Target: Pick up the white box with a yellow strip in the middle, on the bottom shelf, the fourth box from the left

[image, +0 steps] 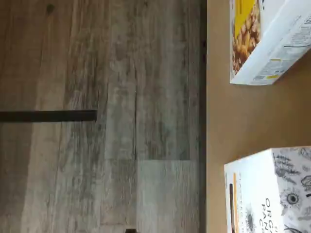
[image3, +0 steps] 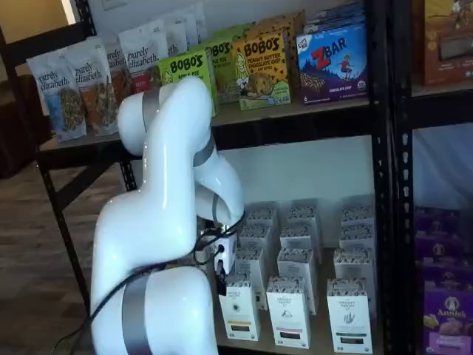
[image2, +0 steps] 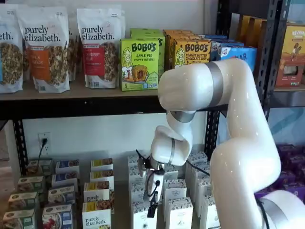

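The two-finger gripper [image2: 152, 202] with black fingers was seen side-on, mostly hidden by the arm; its jaws were taken as spread wide. The tall white carton with a yellow band [image: 269, 191], cut off at the frame edge, stood on the pale bottom shelf [image: 218, 121].

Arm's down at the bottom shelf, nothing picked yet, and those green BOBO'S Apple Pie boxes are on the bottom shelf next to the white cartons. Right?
Not quite. The green BOBO'S Apple Pie boxes stand on the upper shelf, beside the granola bags, as both shelf views show. The rest holds: the arm is low by the white cartons, nothing picked.

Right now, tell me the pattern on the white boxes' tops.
Speckled grey botanical print on the white boxes, clearest in the wrist view.
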